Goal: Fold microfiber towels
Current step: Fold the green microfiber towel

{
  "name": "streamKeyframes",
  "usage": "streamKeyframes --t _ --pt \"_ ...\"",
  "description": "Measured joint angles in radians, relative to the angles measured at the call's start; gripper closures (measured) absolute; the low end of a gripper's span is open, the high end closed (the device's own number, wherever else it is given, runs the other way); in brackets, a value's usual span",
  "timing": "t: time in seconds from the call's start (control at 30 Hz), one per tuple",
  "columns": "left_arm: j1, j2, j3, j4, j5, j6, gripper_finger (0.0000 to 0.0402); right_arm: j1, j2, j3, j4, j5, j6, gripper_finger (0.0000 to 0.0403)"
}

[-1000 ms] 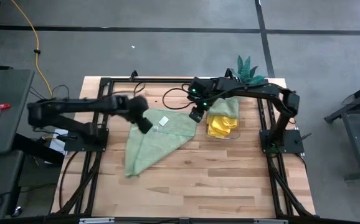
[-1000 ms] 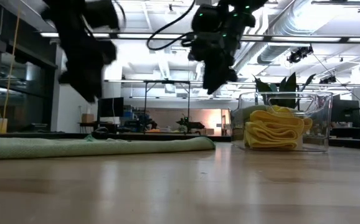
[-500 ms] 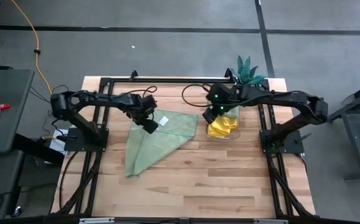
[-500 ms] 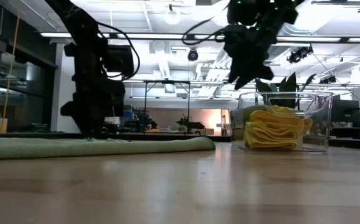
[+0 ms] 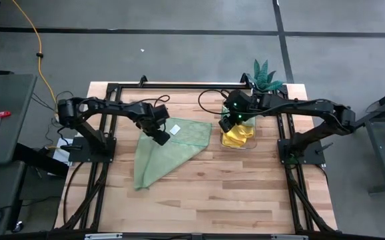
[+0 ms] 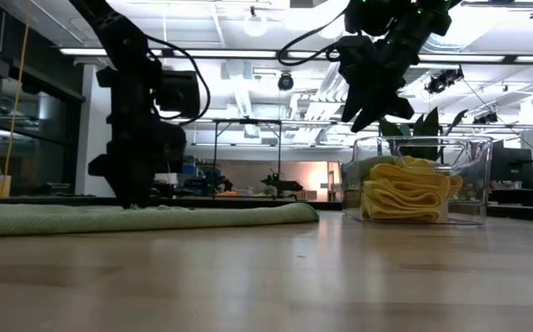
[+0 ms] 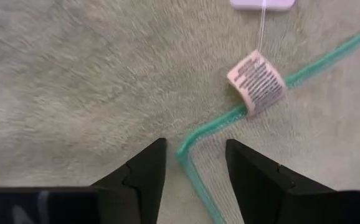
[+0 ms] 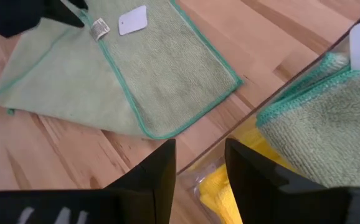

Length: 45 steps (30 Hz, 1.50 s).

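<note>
High view: wood table (image 5: 199, 193), grey floor; left hand (image 5: 160, 138), right hand (image 5: 226, 124) parted, empty.

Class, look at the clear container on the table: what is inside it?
The clear container holds folded yellow towels, with a sage green towel beside them. Anything beneath the yellow ones is hidden.

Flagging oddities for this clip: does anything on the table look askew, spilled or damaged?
Nothing is spilled or damaged. The green towel lies folded unevenly, tapering to a point, its label and paper tag showing. The left gripper straddles its corner; the right gripper hangs over the clear bin of yellow towels.
</note>
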<state>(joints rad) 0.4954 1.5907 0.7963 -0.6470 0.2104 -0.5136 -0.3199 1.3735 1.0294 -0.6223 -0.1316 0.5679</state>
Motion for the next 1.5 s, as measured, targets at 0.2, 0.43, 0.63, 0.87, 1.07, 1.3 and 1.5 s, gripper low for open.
streamKeyframes --t 0.2,0.43,0.63,0.87,1.07,1.3,1.5 --pt "-0.035 0.027 0.001 0.030 -0.007 -0.033 0.0278 0.000 0.000 0.000 0.000 0.003 -0.024 0.0274" --pt "-0.035 0.006 0.000 0.055 -0.018 -0.055 0.0329 0.000 0.001 0.001 0.000 0.015 -0.029 0.0274" --pt "-0.027 -0.038 0.000 0.049 -0.019 -0.059 0.0382 0.000 0.001 0.001 0.000 0.015 -0.034 0.0274" --pt "-0.059 -0.114 0.014 0.048 -0.016 -0.071 0.0399 0.000 0.001 0.002 -0.001 0.015 -0.034 0.0274" --pt "-0.183 -0.125 0.090 0.055 -0.017 -0.138 0.0401 0.000 0.001 0.002 -0.002 0.013 -0.045 0.0274" --pt "-0.404 -0.090 0.214 0.222 -0.073 -0.280 0.0401 -0.001 0.001 0.002 0.000 0.010 -0.052 0.0274" --pt "-0.546 0.014 0.288 0.419 -0.071 -0.351 0.0401 -0.001 0.000 0.002 0.000 0.010 -0.079 0.0274"
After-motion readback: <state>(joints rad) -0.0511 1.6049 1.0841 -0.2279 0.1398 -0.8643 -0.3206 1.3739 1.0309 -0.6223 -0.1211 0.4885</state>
